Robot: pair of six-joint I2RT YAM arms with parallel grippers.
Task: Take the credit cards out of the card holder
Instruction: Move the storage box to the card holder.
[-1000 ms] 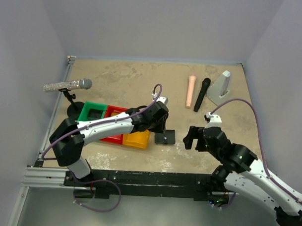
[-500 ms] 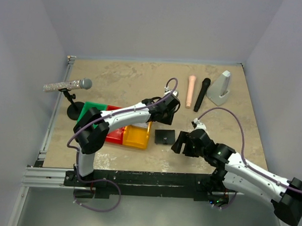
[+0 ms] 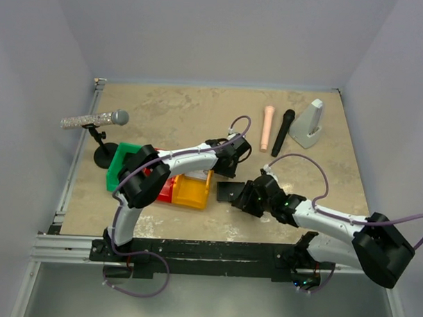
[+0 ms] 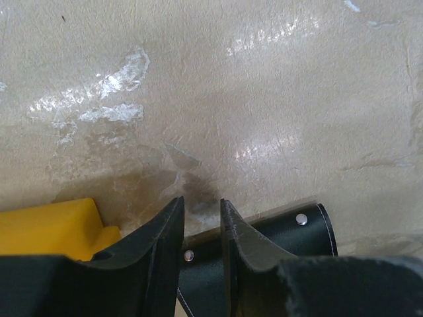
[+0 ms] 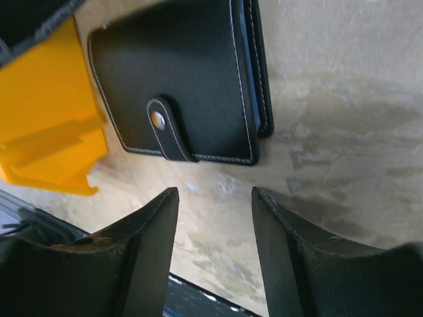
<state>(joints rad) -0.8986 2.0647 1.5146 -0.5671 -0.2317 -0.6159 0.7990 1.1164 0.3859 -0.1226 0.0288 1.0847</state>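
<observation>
The card holder is a black wallet lying flat on the table beside the yellow bin, shut, with its snap tab fastened. A thin blue edge shows along its right side. The credit cards are hidden inside it. My left gripper hovers over the wallet's far edge. Its jaws stand a narrow gap apart, and bare table shows between the tips. My right gripper is low at the wallet's near right, open, with the wallet just ahead of its fingertips and nothing between them.
Joined green, red and yellow bins sit left of the wallet, the yellow one almost touching it. A silver microphone on a stand is far left. A pink cylinder, black microphone and grey wedge lie at the back right.
My left gripper moved down to the wallet's far side and narrowed slightly. My right arm swung left and down to the wallet, its jaws closing partway.
</observation>
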